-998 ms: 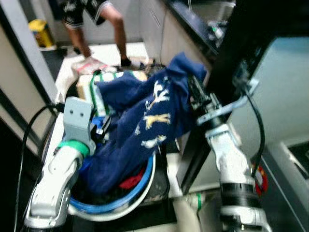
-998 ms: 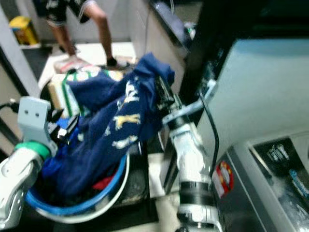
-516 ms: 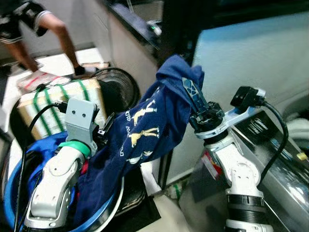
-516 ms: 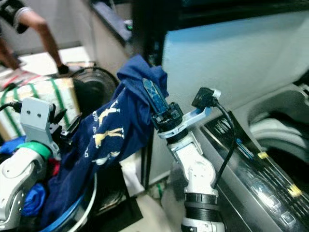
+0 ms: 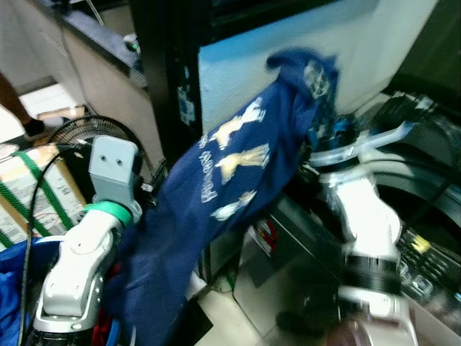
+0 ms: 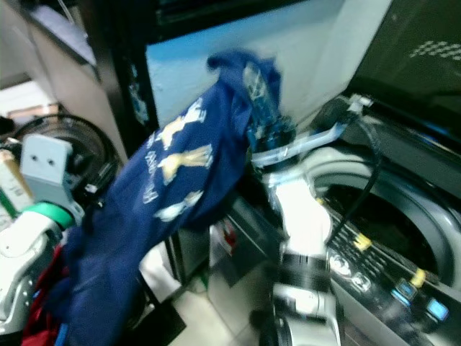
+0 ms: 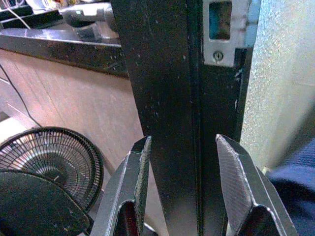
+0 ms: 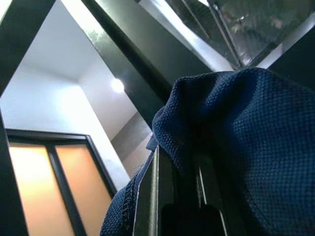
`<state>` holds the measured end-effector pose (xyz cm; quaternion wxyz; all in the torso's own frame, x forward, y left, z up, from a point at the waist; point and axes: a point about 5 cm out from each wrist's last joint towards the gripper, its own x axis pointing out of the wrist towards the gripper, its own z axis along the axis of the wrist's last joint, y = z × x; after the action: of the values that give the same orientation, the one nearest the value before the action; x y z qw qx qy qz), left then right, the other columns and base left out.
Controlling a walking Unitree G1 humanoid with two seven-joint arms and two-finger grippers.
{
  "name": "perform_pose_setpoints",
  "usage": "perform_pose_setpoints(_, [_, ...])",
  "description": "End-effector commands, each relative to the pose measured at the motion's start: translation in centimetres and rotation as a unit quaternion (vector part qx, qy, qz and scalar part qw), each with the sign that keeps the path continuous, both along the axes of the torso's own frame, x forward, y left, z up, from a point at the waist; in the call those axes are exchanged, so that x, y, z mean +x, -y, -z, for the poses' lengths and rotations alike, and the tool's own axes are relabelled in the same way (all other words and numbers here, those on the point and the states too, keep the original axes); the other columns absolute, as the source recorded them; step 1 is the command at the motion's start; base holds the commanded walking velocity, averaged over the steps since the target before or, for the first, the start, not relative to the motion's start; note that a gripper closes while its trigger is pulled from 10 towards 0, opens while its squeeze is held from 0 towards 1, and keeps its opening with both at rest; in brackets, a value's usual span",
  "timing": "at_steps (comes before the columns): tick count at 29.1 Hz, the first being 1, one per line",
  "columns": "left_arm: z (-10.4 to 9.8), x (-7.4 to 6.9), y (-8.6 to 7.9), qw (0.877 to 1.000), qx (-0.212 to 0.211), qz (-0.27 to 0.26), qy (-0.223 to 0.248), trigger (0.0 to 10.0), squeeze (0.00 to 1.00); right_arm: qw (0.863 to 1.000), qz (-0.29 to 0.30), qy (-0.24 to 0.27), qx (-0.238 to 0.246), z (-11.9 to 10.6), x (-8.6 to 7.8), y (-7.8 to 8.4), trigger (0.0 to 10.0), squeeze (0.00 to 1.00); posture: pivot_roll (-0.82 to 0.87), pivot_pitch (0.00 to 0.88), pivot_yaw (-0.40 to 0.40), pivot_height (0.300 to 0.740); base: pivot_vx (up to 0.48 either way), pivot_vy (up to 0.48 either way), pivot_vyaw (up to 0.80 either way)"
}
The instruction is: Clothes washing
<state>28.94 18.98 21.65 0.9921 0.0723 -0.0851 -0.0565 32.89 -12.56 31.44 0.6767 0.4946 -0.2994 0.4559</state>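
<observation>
The right gripper (image 5: 322,108) is raised high with its fingers pinched on the top of a navy blue garment (image 5: 216,209) printed with pale yellow and white figures; in the right wrist view the knit cloth (image 8: 236,128) bunches around the closed fingers (image 8: 162,196). The garment hangs down and leftward in a long drape from that grip, across the front of the left arm, its lower end near a blue basket rim (image 5: 11,288) at the bottom left corner where a bit of red cloth (image 6: 39,303) shows. Just beside the right arm, on the right, stands a top-loading washing machine (image 6: 382,238) with its round drum opening dark and a control strip with coloured buttons along its near edge. The left gripper (image 7: 184,191) is empty, fingers spread well apart, pointing at a black door frame (image 7: 167,88) with a metal strike plate. Behind it are a pale frosted panel (image 5: 245,72), a beige counter front with a dark top, a black floor fan (image 7: 47,157) on the floor, and a cardboard box bound with green straps (image 5: 25,194) at the left edge.
</observation>
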Motion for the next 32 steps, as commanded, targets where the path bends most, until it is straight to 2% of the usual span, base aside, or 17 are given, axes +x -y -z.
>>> perform_pose_setpoints(1, [-0.3,0.1,-0.3,1.000,0.000,-0.012,0.004,10.0,0.00,0.999,0.029,0.012,0.005,-1.5,0.0,0.5,10.0,0.00,0.17,0.031,0.040,0.740,0.000,0.000,-0.80])
perform_pose_setpoints(4, [-0.9,0.1,-0.5,1.000,0.000,-0.022,0.014,10.0,0.00,0.998,0.055,0.012,-0.004,-2.6,0.2,0.6,10.0,0.00,0.17,0.031,0.040,0.740,0.000,0.000,-0.80])
perform_pose_setpoints(6, [-1.7,0.3,-0.6,0.999,0.004,-0.028,0.027,10.0,0.00,0.994,0.110,-0.004,-0.027,-3.5,0.9,0.7,10.0,0.00,0.17,0.031,0.040,0.740,0.000,0.000,-0.80])
perform_pose_setpoints(11, [-2.1,0.3,-0.5,0.999,0.007,-0.027,0.031,10.0,0.00,0.989,0.136,-0.012,-0.048,-3.7,1.3,0.6,10.0,0.00,0.16,0.031,0.036,0.740,0.000,0.000,-0.80])
perform_pose_setpoints(12, [-2.3,0.3,-0.3,0.999,0.008,-0.025,0.033,10.0,0.00,0.983,0.162,-0.020,-0.088,-3.6,1.8,0.1,10.0,0.00,0.16,0.031,0.036,0.740,0.000,0.000,-0.80])
perform_pose_setpoints(17, [-2.6,0.2,-0.4,0.999,0.008,-0.027,0.037,10.0,0.00,0.971,0.202,-0.042,-0.118,-3.7,2.8,-0.5,10.0,0.00,0.16,0.031,0.036,0.740,0.000,0.000,-0.80])
perform_pose_setpoints(18, [-2.7,0.3,-0.4,0.999,0.009,-0.028,0.039,10.0,0.00,0.970,0.213,-0.026,-0.116,-5.4,3.2,-0.7,10.0,0.00,0.16,0.036,0.036,0.740,0.000,0.000,-0.80])
perform_pose_setpoints(19, [-2.7,0.3,-0.4,0.999,0.009,-0.028,0.039,10.0,0.00,0.970,0.213,-0.026,-0.116,-5.4,3.2,-0.7,10.0,0.00,0.16,0.036,0.036,0.740,0.000,0.000,-0.80])
perform_pose_setpoints(20, [-2.8,0.3,-0.4,0.999,0.009,-0.029,0.040,10.0,0.00,0.969,0.220,-0.013,-0.113,-6.6,3.4,-0.8,10.0,0.00,0.16,0.036,0.036,0.740,0.000,0.000,-0.80])
perform_pose_setpoints(21, [-3.0,0.3,-0.4,0.999,0.009,-0.029,0.042,10.0,0.00,0.967,0.234,0.006,-0.105,-8.8,3.5,-0.8,10.0,0.00,0.16,0.036,0.036,0.740,0.000,0.000,-0.80])
perform_pose_setpoints(22, [-3.0,0.3,-0.4,0.999,0.009,-0.029,0.042,10.0,0.00,0.967,0.234,0.006,-0.105,-8.8,3.5,-0.8,10.0,0.00,0.16,0.036,0.036,0.740,0.000,0.000,-0.80])
perform_pose_setpoints(24, [-3.1,0.4,-0.4,0.999,0.009,-0.029,0.044,10.0,0.00,0.961,0.261,0.049,-0.082,-13.2,3.1,-0.4,10.0,0.00,0.15,0.028,0.041,0.740,0.000,0.000,-0.80])
perform_pose_setpoints(25, [-3.1,0.4,-0.4,0.999,0.009,-0.029,0.044,10.0,0.00,0.961,0.261,0.049,-0.082,-13.2,3.1,-0.4,10.0,0.00,0.15,0.028,0.041,0.740,0.000,0.000,-0.80])
perform_pose_setpoints(28, [-3.3,0.4,-0.4,0.998,0.010,-0.032,0.048,10.0,0.00,0.943,0.311,0.117,0.027,-22.0,-0.2,2.4,10.0,0.00,0.16,0.019,0.031,0.740,0.000,0.000,-0.80])
perform_pose_setpoints(29, [-3.3,0.4,-0.4,0.998,0.010,-0.032,0.048,10.0,0.00,0.943,0.311,0.117,0.027,-22.0,-0.2,2.4,10.0,0.00,0.16,0.019,0.031,0.740,0.000,0.000,-0.80])
perform_pose_setpoints(30, [-3.4,0.4,-0.5,0.998,0.009,-0.036,0.050,10.0,0.00,0.938,0.317,0.128,0.053,-23.6,-1.2,3.1,10.0,0.00,0.16,0.016,0.023,0.740,0.000,0.000,-0.80])
perform_pose_setpoints(32, [-3.4,0.4,-0.5,0.998,0.009,-0.036,0.050,10.0,0.00,0.938,0.317,0.128,0.053,-23.6,-1.2,3.1,10.0,0.00,0.16,0.016,0.023,0.740,0.000,0.000,-0.80])
